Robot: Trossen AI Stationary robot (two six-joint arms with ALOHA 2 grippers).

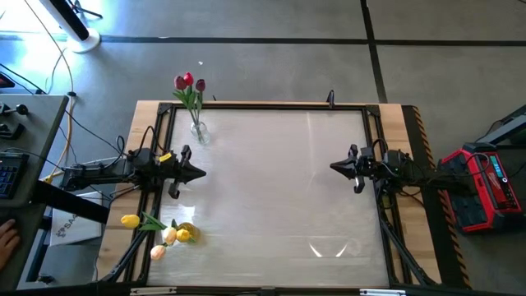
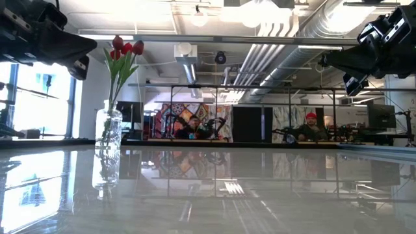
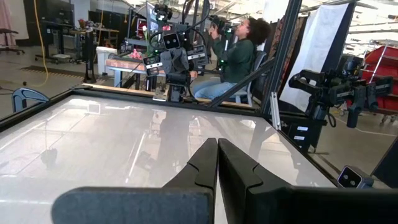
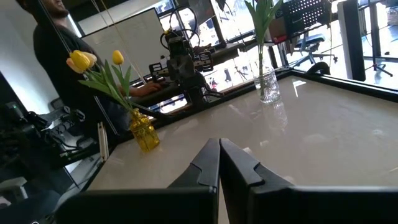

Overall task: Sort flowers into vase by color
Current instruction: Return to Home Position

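A clear glass vase [image 1: 197,131] stands at the table's far left with red and maroon flowers [image 1: 188,82] in it; the low view shows the vase [image 2: 108,130] upright under its red heads [image 2: 125,47]. A small yellow vase [image 1: 186,233] at the near left holds yellow and cream flowers [image 1: 156,237]; the right wrist view shows it too [image 4: 144,134]. My left gripper [image 1: 201,173] hovers shut at the table's left edge, between the two vases. My right gripper [image 1: 333,167] hovers shut at the right side. Both point level toward the table's middle.
A dark frame rail [image 1: 271,105] runs around the glossy white table. A red case [image 1: 485,185] sits off the right edge. One person [image 3: 239,50] sits beyond the table's right side, and another person [image 4: 59,68] stands beyond its left side. The table's middle lies bare.
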